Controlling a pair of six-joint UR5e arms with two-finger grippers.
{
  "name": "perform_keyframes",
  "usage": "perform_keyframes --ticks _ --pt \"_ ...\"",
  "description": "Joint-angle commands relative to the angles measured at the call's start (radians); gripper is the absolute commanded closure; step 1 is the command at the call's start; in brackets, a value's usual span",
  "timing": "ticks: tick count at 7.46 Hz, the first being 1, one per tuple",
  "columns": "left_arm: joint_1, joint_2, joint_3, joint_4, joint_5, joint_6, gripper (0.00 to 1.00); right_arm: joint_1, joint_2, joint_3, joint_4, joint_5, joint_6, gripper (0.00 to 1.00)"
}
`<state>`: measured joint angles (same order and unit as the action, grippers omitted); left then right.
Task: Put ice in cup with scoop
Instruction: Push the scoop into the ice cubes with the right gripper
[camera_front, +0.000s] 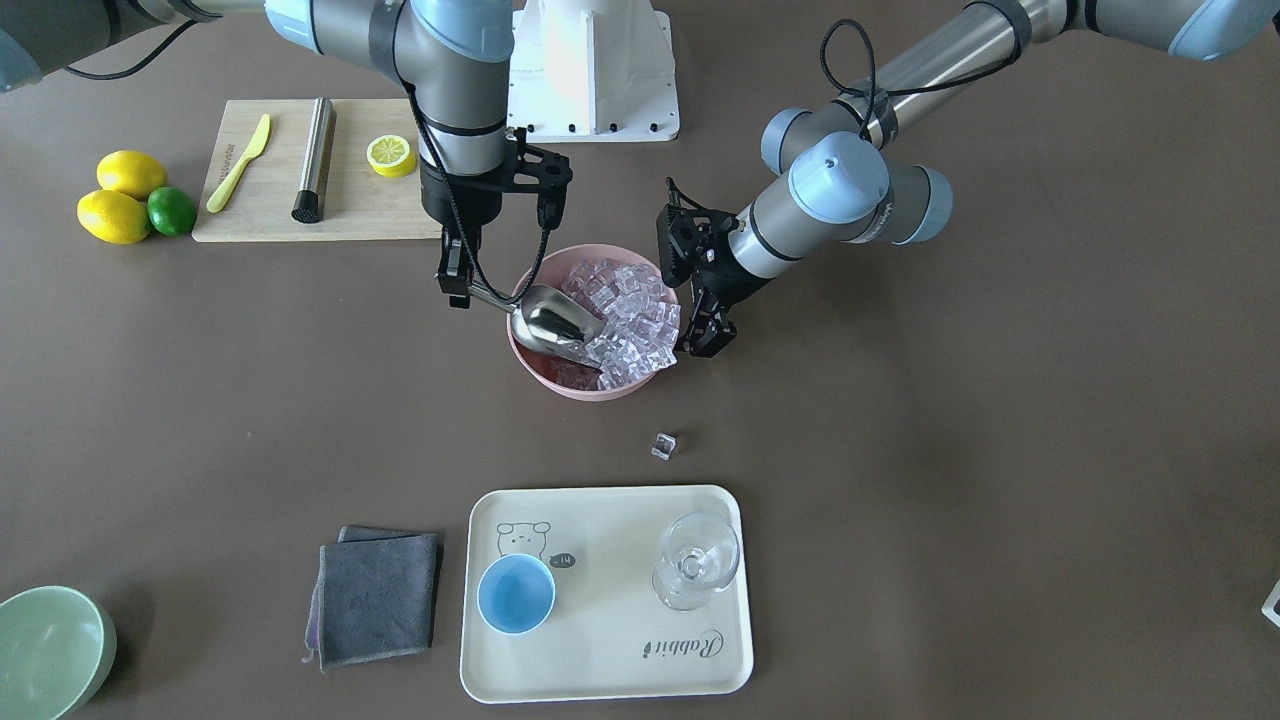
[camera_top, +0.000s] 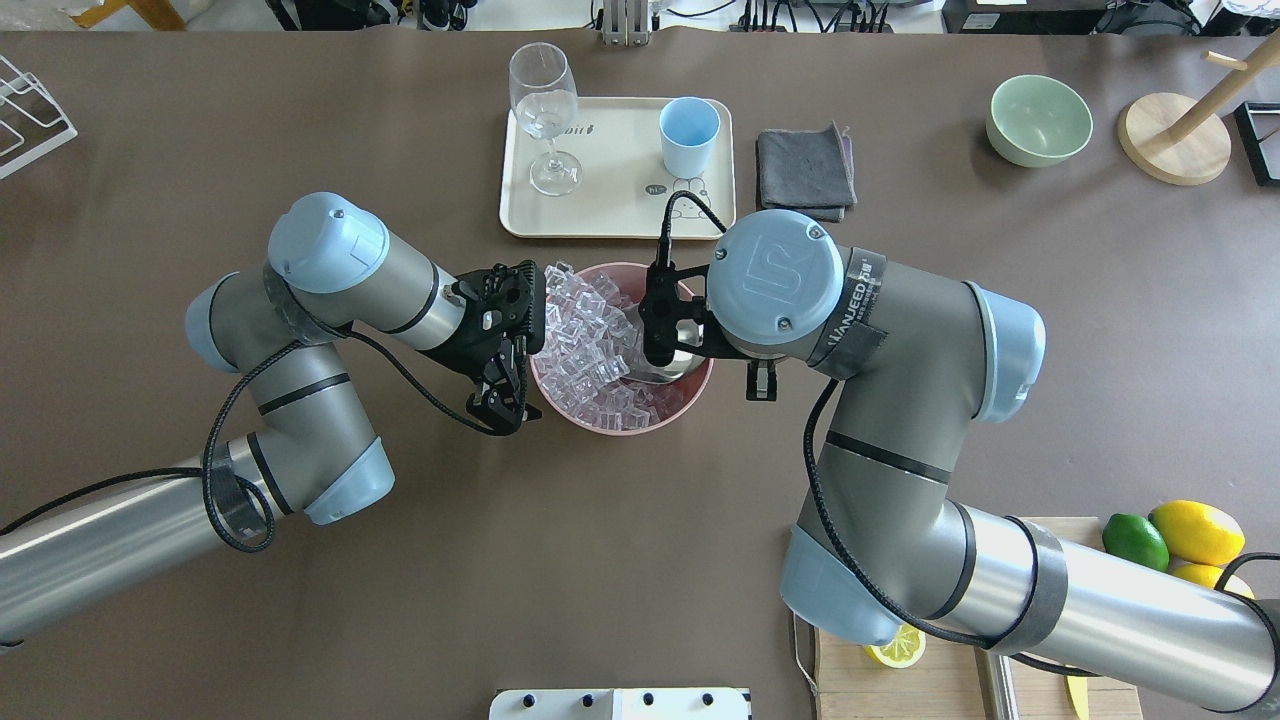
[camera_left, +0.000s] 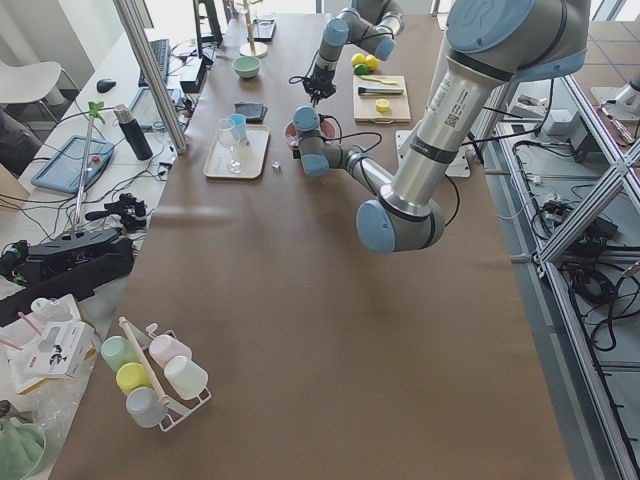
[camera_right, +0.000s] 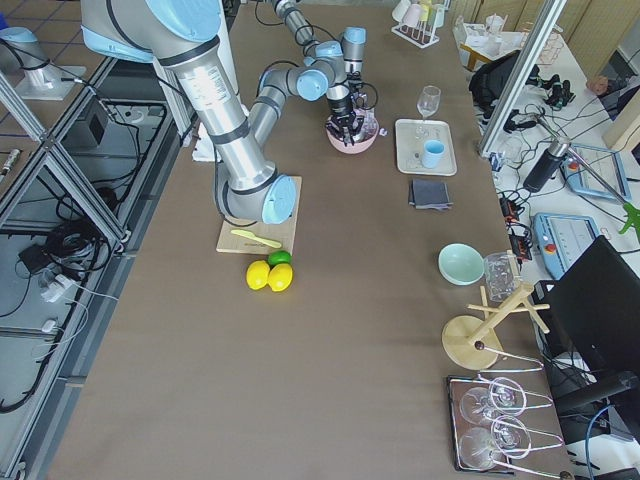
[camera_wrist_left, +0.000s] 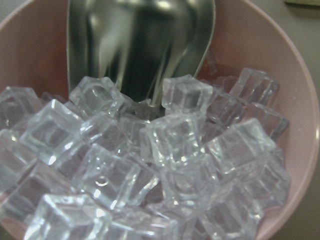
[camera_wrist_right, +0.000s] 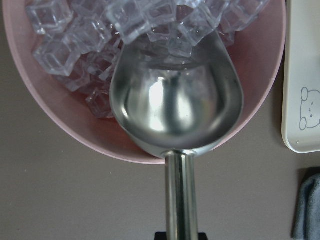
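The ice (camera_front: 630, 320) is a heap of clear cubes in a pink bowl (camera_front: 580, 390) at the table's middle. My right gripper (camera_front: 458, 290) is shut on the handle of the steel scoop (camera_front: 555, 322). The scoop's pan (camera_wrist_right: 175, 100) lies low in the bowl, looks empty, and its lip meets the ice (camera_wrist_right: 150, 25). My left gripper (camera_front: 698, 345) is open and empty, just outside the bowl's rim on the opposite side. The light-blue cup (camera_front: 515, 594) stands empty on a cream tray (camera_front: 600, 650), apart from both grippers.
One loose ice cube (camera_front: 663, 445) lies on the table between bowl and tray. A clear stemmed glass (camera_front: 695, 560) shares the tray. A grey cloth (camera_front: 378, 597) and a pale green bowl (camera_front: 50, 650) sit beside it. A cutting board (camera_front: 360, 210) with citrus fruit is behind the right arm.
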<state>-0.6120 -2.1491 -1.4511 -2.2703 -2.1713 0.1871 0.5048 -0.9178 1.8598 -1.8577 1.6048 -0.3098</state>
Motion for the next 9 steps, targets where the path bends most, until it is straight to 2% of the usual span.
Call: perform_keyframes --ticks 1,3,6,9 --pt "0.0 0.0 0.0 0.0 -0.001 0.0 0.01 0.001 -0.039 0.016 0.098 0.041 0.061 1.0" --pt "-0.002 0.0 0.0 0.0 -0.001 0.0 0.01 0.001 -0.059 0.015 0.167 0.066 0.077 1.0" --pt "-0.003 0.0 -0.003 -0.002 -0.001 0.0 0.01 0.063 -0.14 0.01 0.342 0.183 0.097 1.0" --pt "-0.003 0.0 -0.003 0.0 -0.001 0.0 0.01 0.072 -0.162 -0.002 0.42 0.228 0.165 1.0"
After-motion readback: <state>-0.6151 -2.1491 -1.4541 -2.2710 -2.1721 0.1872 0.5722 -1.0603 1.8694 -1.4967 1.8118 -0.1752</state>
